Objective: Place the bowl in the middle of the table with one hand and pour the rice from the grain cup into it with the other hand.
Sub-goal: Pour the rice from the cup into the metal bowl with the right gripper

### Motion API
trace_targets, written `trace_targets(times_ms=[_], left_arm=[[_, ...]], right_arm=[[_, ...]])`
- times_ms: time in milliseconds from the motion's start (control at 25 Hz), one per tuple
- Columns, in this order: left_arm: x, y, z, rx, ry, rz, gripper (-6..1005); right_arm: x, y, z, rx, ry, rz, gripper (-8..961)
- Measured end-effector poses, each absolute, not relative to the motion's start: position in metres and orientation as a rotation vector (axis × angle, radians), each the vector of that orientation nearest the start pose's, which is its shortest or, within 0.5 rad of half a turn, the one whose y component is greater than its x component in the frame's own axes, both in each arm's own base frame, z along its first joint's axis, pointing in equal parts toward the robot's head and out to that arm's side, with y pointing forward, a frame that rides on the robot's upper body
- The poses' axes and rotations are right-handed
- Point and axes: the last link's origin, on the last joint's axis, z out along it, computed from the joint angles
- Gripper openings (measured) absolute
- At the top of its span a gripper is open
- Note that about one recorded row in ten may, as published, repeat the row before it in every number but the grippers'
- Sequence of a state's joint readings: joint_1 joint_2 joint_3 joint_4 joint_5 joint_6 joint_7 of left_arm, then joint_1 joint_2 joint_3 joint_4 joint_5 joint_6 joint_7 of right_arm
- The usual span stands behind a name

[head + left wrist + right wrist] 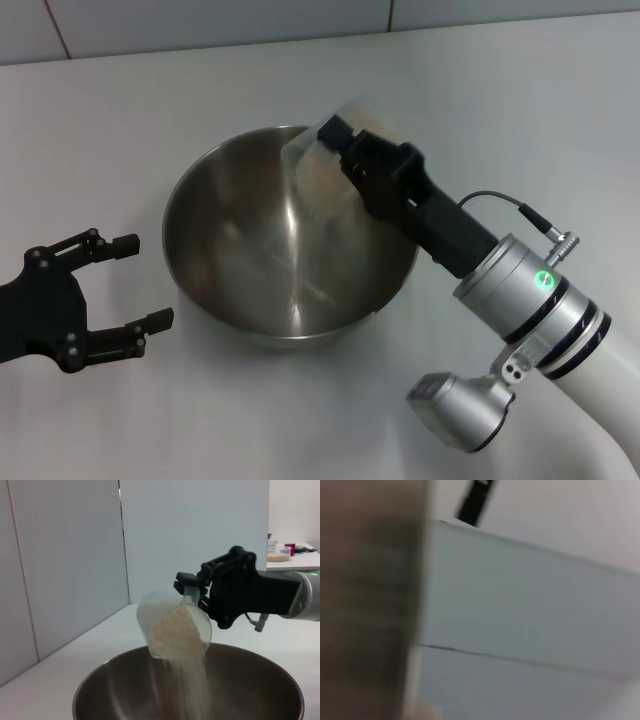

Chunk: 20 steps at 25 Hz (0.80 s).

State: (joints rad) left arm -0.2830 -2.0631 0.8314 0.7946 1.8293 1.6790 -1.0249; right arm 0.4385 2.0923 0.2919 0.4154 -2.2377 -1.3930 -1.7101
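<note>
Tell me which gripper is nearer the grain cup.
Right. The right gripper grips the grain cup tipped over the bowl; the left gripper sits open beside the bowl.

Right wrist view blurring throughout; nothing identifiable. Bowl near rim getting cut off in left wrist view. Falling rice smearing into streak. Grain cup showing only as faint blur in head view.
</note>
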Motion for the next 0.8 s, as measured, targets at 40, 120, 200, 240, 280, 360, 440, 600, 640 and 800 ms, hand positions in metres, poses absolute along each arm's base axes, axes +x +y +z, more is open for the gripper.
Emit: trace_targets(times_ms=[40, 120, 200, 240, 280, 360, 440, 600, 640, 800], left_arm=[[-0.292, 0.270, 0.020, -2.713, -0.164, -0.684, 862], [-0.292, 0.270, 0.020, -2.714, -0.160, -0.685, 862], [-0.291, 0.271, 0.020, -2.715, -0.158, -0.686, 862], [-0.291, 0.271, 0.020, -2.715, -0.157, -0.686, 862], [-0.291, 0.271, 0.020, -2.715, -0.156, -0.686, 862], [-0.290, 0.272, 0.020, -2.716, -0.154, -0.687, 862], [-0.290, 0.272, 0.020, -2.717, -0.152, -0.687, 862], [-0.290, 0.272, 0.019, -2.717, -0.154, -0.686, 862], [-0.290, 0.272, 0.019, -2.717, -0.161, -0.686, 862], [-0.290, 0.272, 0.019, -2.718, -0.164, -0.686, 862]], right_arm=[[0.213, 0.273, -0.096, -1.313, -1.332, -0.093, 17], [0.211, 0.270, -0.098, -1.247, -1.412, -0.142, 17], [0.209, 0.268, -0.101, -1.175, -1.493, -0.206, 17], [0.209, 0.267, -0.103, -1.150, -1.524, -0.233, 17], [0.209, 0.267, -0.105, -1.116, -1.569, -0.276, 17], [0.211, 0.266, -0.110, -1.027, -1.678, -0.376, 17], [0.211, 0.266, -0.111, -0.993, -1.714, -0.404, 17], [0.211, 0.263, -0.114, -0.872, -1.815, -0.471, 17], [0.210, 0.263, -0.114, -0.853, -1.829, -0.478, 17], [0.210, 0.263, -0.115, -0.803, -1.870, -0.491, 18]])
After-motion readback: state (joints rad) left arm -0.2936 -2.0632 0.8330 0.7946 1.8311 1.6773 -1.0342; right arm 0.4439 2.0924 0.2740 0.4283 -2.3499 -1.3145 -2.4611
